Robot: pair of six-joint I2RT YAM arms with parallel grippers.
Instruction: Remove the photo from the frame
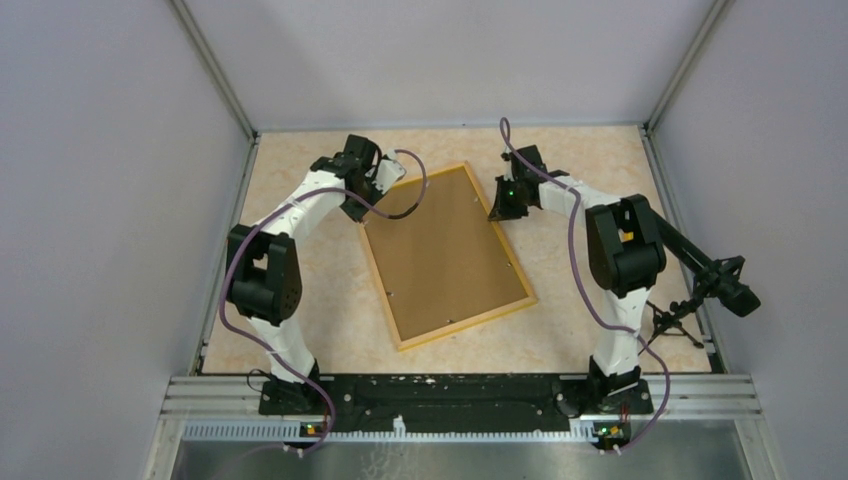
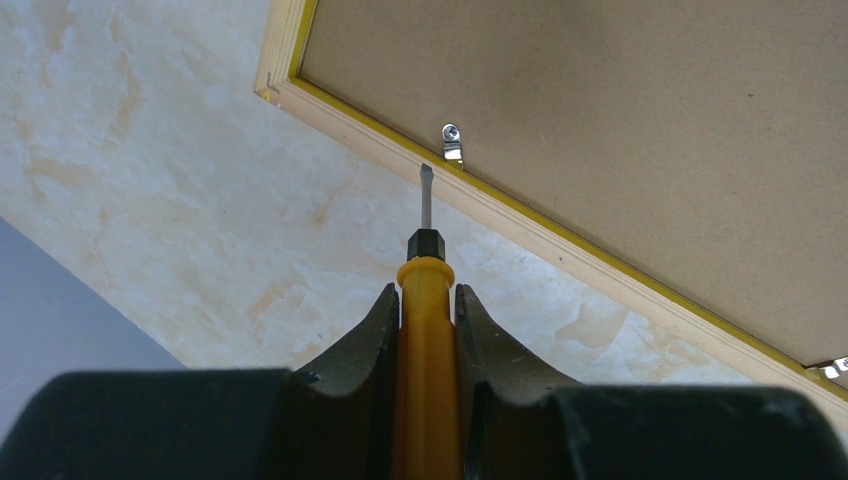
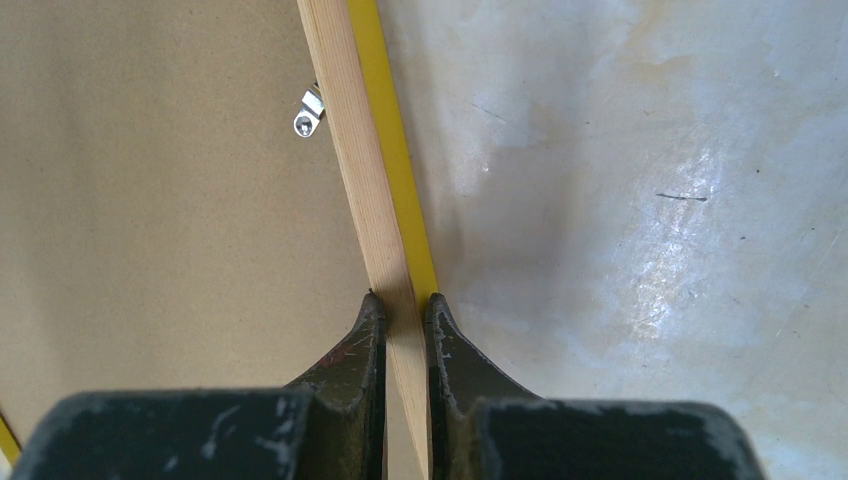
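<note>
On the marbled table (image 1: 620, 150), the frame (image 1: 447, 255) lies back side up, slanted between my two arms, its long sides running from far-left to near-right.

1. Hidden items. The photo cannot be seen in any view, because the brown fibreboard panel covers the whole opening. The yellow front shows only as a thin strip along the edge. From above, my left fingertips are masked by my own wrist. In the left wrist view the rear of the screwdriver (image 2: 427, 400) handle is cut off between my fingers, and whether its blade tip touches the wood cannot be determined.

2. Frame appearance. It has a light wooden rim around a flat matte brown panel. One small silver clip (image 2: 452, 143) sits on the panel just inside the rim on the left side, and another clip (image 3: 309, 113) sits near the right rim (both with a screw head visible).

3. Jaw state. My left gripper (image 2: 427, 295) is clamped on the orange screwdriver handle. The flat blade points at the rim just below the clip. My right gripper (image 3: 400, 305) is nearly closed, with one finger on each side of the frame's right wooden rim, pinching it.
</note>
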